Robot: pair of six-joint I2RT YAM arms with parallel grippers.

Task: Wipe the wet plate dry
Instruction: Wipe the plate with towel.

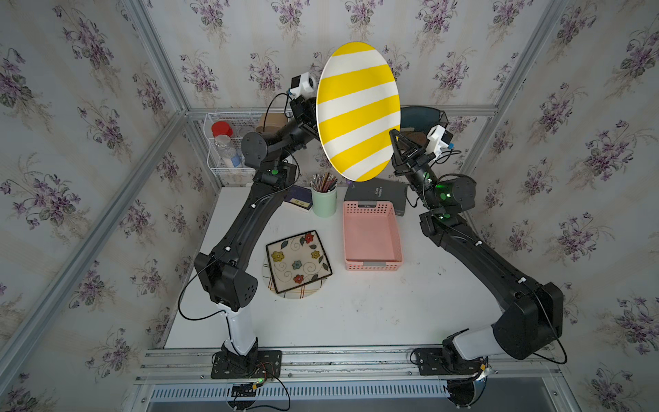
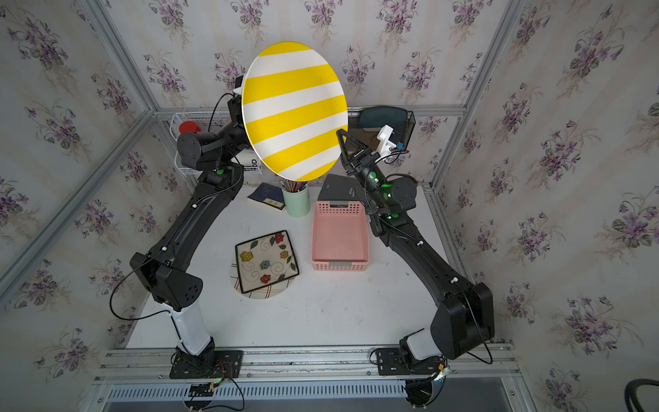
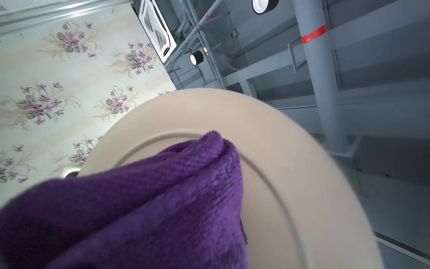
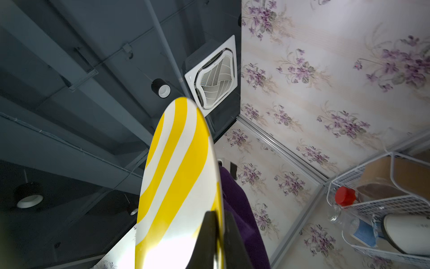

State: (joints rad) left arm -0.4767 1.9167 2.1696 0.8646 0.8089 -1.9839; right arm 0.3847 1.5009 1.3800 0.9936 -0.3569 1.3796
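My right claw (image 4: 220,216) pinches the striped plate (image 1: 357,110) at 4 o'clock; my left claw, clamped on purple cloth (image 3: 139,209), presses its back. Pushing hard could pry it loose.

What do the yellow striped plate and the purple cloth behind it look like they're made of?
The striped plate looks like melamine or glazed ceramic: glossy front with a glare patch in the right wrist view, matte beige back with a moulded foot ring. The purple cloth is likely microfibre or terry: fine ribbed pile, soft folds.
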